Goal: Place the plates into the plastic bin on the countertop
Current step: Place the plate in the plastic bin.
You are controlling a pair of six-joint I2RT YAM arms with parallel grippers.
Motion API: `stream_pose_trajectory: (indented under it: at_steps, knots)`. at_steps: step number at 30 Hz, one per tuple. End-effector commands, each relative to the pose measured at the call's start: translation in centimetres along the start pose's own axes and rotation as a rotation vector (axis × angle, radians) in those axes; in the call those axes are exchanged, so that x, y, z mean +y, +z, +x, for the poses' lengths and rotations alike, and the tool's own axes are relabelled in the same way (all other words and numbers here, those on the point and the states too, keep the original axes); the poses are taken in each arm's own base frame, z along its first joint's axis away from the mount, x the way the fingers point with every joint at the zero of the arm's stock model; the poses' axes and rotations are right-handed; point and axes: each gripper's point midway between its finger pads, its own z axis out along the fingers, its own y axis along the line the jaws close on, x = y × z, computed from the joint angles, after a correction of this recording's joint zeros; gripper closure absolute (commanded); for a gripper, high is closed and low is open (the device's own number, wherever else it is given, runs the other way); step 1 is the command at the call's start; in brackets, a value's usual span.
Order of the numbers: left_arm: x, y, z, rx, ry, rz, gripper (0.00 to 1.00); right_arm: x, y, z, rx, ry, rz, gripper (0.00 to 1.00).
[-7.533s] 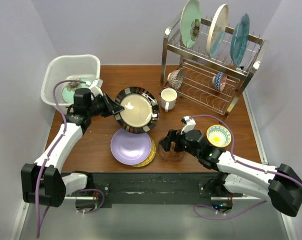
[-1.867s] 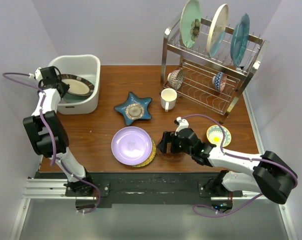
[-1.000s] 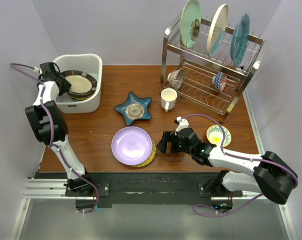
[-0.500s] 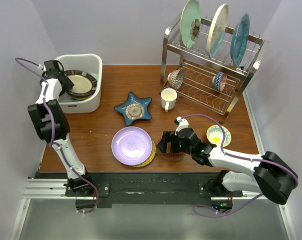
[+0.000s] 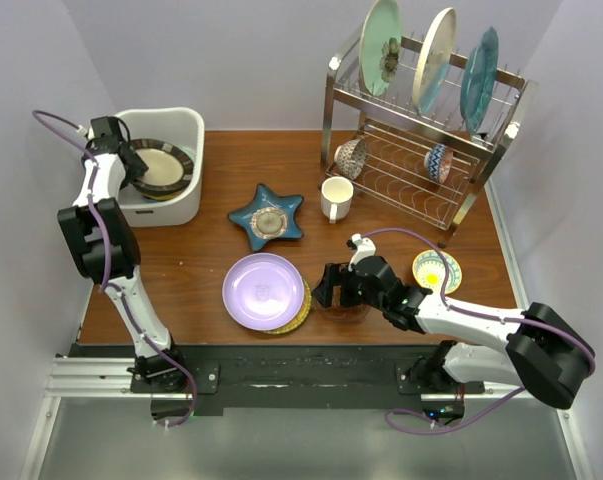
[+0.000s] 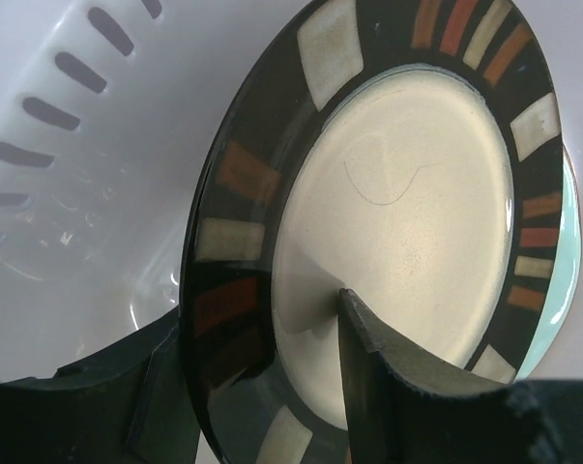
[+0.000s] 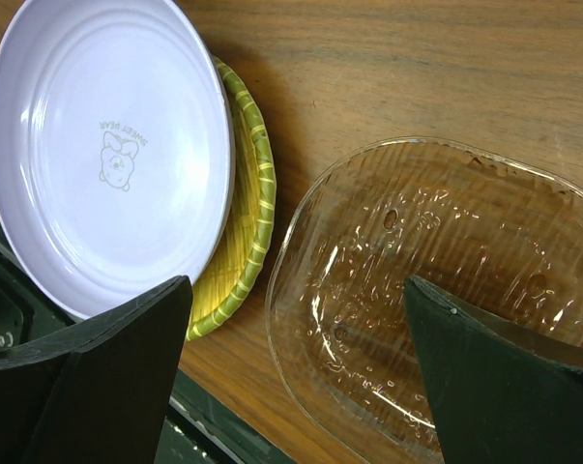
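Our left gripper's (image 6: 257, 319) jaws straddle the black-rimmed plate (image 6: 407, 222) to lay it in the plastic bin (image 6: 98, 193), grip we cannot tell; the right gripper's (image 7: 299, 290) jaws gape.

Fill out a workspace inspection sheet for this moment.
Surface: wood-grain countertop, no spills seen.
Job's things: black-rimmed plate inside the plastic bin, a pale green plate edging out beneath it; lavender plate stacked on a yellow striped plate; star dish on the counter; green flowered plate, cream plate and blue plate upright on the dish rack.
Clutter: mug, clear glass dish, yellow bowl on the counter; brown bowl and blue-patterned bowl in the rack.
Grippers: left gripper straddles the black-rimmed plate's rim, grip unclear; right gripper open above the glass dish.
Cables: purple cable along each arm, no snag seen.
Surroundings: pale walls; nothing else seen.
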Motion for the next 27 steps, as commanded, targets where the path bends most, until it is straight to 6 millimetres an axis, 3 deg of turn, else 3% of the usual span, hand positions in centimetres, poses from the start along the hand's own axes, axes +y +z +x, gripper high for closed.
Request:
stream_pose_trajectory:
  at_steps: [1,6,17,18,19,27]
  knots:
    - [5.2,-0.3,10.0,0.309,0.336,-0.228,0.48,1.8,-0.2,-1.9,-0.053,-0.002,-0.057,0.06]
    - [5.0,-1.4,10.2,0.296,0.333,-0.192,0.45,2.1,-0.2,-1.8,-0.051,-0.002,-0.072,0.05]
    - [5.4,-2.0,10.6,0.3,0.35,-0.197,0.37,2.8,-0.1,-1.7,-0.035,0.003,-0.102,0.05]
    - [5.3,-2.4,10.2,0.285,0.347,-0.192,0.33,2.8,-0.1,-1.7,-0.037,0.003,-0.102,0.05]
    - [5.4,-2.6,10.0,0.281,0.344,-0.191,0.02,2.8,-0.2,-1.7,-0.038,0.006,-0.103,0.05]
    - [4.0,-4.3,8.7,0.21,0.326,-0.12,0.0,2.8,-0.3,-1.7,-0.039,0.006,-0.106,0.05]
